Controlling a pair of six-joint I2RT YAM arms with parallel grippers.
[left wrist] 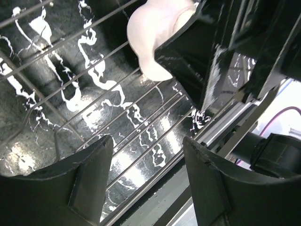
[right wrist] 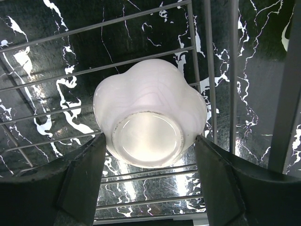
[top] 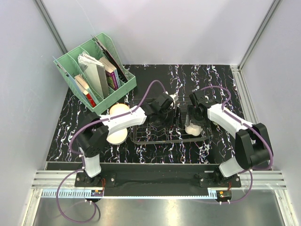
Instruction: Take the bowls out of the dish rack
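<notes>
Top external: high, behind arm bases, looking down. Wrist views — close, facing down through dish rack (top: pixel 169 129) wires; both share white bowl (right wrist: pixel 149 112).

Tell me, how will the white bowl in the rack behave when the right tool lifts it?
The white bowl looks glazed and glossy, so probably rigid, slippery and breakable. Its lobed wall may shift between the right tool fingers. It lies tilted on the dish rack wires and could catch.

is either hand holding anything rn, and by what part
The right hand straddles the white bowl near its base; a closed grip cannot be told. The left hand is open, empty.
</notes>
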